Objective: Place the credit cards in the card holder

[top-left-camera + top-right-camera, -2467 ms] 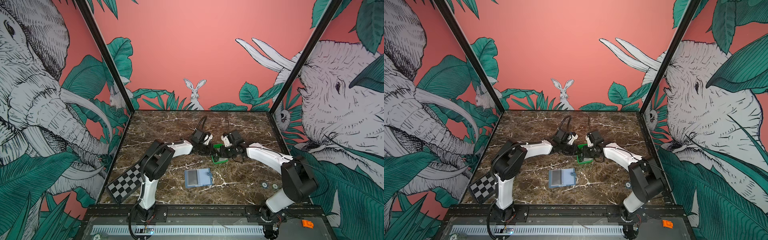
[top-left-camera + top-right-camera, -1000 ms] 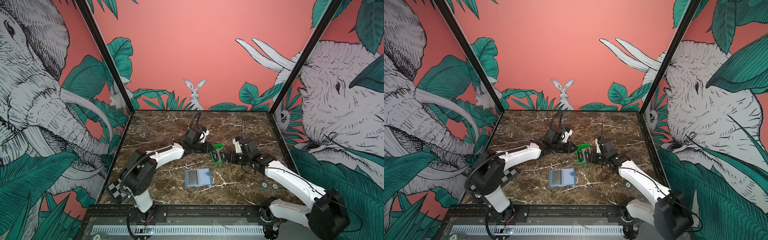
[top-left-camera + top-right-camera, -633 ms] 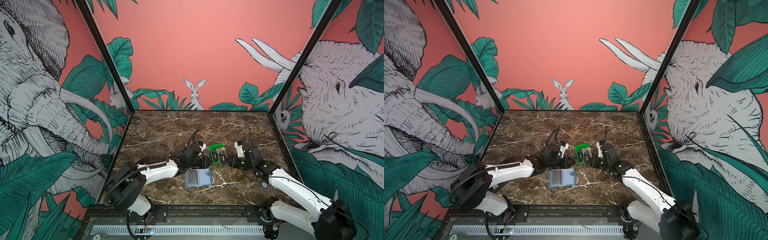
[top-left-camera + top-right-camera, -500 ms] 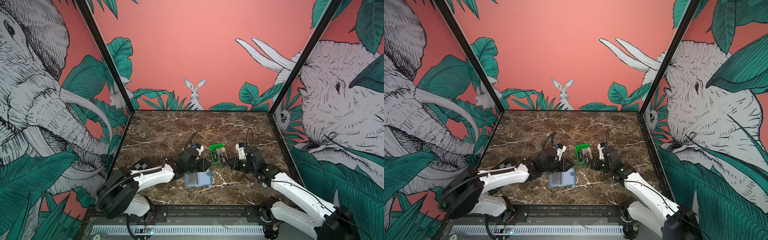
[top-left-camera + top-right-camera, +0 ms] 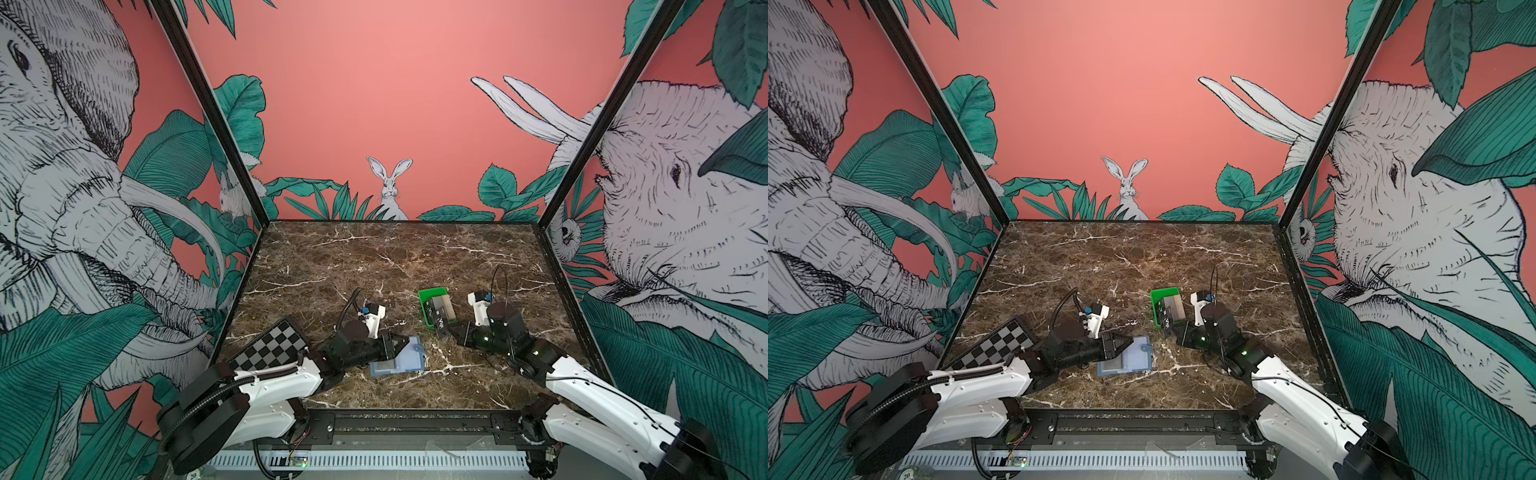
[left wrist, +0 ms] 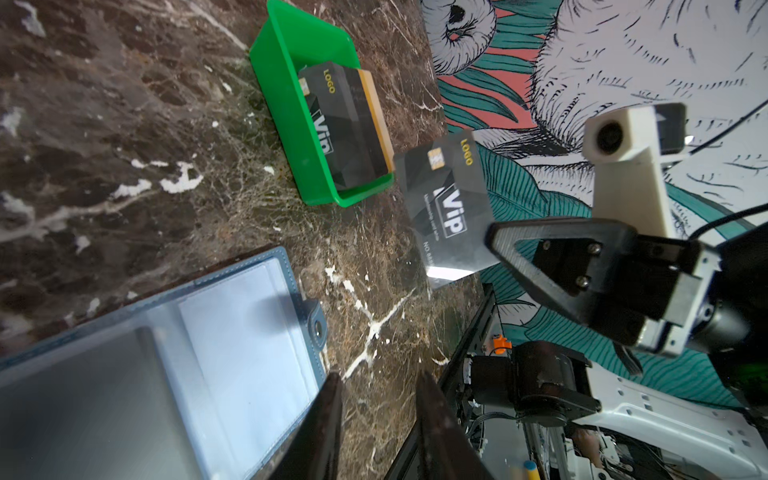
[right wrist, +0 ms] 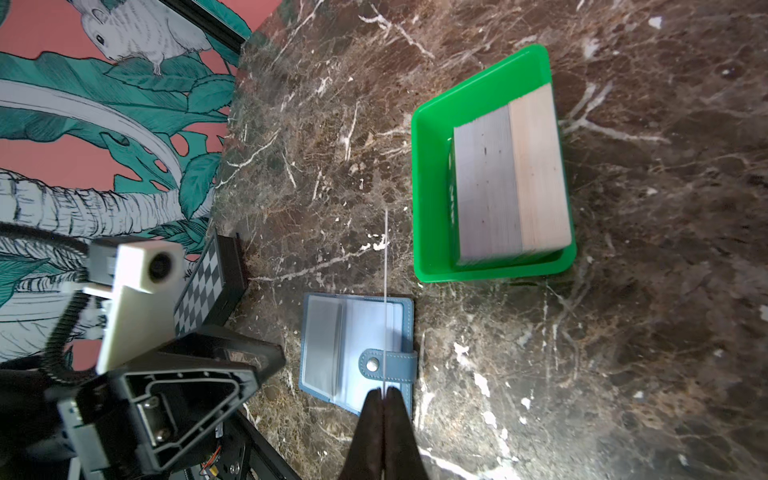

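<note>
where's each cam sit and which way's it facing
Top views: high at the front, looking down and back over the table; both arms, left tool and right tool show.
Left wrist: low on its arm, facing across the card holder to the right tool's black VIP card; own fingertips show.
Right wrist: looks down past its shut tool onto the holder.
Shared: both wrist views catch the green tray.

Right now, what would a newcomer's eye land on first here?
The bright green tray, stacked with cards, stands out mid-table on the dark marble table. Just beside it the right hand pinches a black VIP card. Nearer the front, the blue card holder lies open, the left hand open at its edge.
</note>
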You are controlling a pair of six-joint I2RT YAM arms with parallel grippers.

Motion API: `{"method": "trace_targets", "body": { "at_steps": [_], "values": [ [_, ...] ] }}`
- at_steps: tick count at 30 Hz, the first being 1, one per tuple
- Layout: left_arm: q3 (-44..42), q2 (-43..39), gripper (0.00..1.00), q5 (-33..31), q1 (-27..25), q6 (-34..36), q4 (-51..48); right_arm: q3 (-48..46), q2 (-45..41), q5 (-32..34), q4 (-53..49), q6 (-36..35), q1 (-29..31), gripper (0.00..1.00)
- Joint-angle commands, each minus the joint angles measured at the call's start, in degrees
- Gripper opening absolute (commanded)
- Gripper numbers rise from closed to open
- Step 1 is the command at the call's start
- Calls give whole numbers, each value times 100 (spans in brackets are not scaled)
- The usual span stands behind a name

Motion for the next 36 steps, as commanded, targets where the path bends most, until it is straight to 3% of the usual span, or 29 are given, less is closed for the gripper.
{"method": "trace_targets", "body": {
  "at_steps": [1,15,36],
  "values": [
    [-213,175,33,187,-22,-486,1335,-49,43,274,657,328,162,0],
    [-262,1004,37,417,-68,-1199,2833,-88,206,141,1638,806,210,0],
    [-61,1500,41,500,-68,-1459,3440,-330,205,-42,2123,1169,210,0]
  ]
}}
